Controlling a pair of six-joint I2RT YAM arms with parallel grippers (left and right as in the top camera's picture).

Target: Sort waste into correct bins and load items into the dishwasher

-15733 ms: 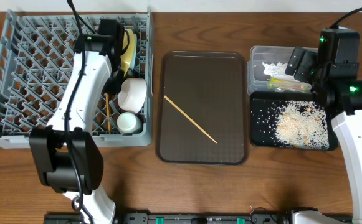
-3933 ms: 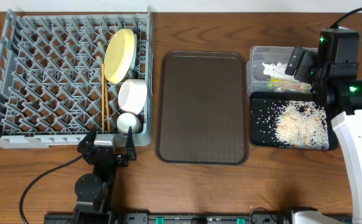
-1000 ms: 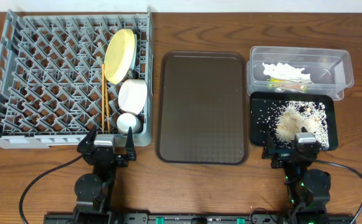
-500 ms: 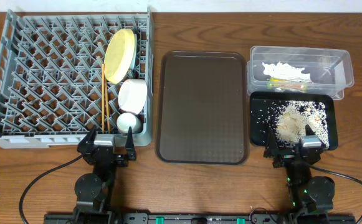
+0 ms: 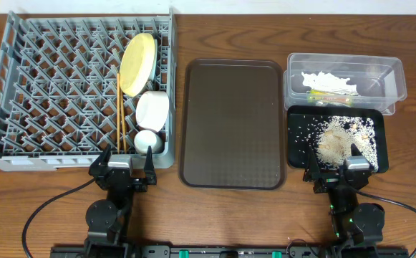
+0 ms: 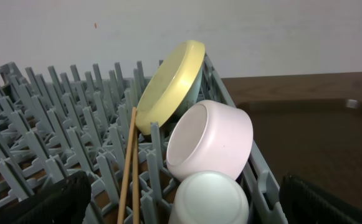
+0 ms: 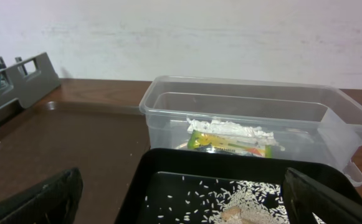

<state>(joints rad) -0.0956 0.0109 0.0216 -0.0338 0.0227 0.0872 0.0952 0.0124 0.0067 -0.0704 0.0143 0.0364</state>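
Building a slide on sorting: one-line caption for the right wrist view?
Clear tub holding white paper bits and a snack wrapper, behind a black tray scattered with rice scraps.

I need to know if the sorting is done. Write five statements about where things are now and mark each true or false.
1. The yellow plate stands on edge in the grey dish rack. True.
2. The snack wrapper lies on the black tray. False: it is in the clear tub with the white paper bits.
3. The rice scraps lie on the black tray. True.
4. One chopstick lies on the brown serving tray. False: both chopsticks are in the rack; the brown serving tray is bare.
5. Both arms grip something. False: the left fingers and right fingers stand open and hold nothing.
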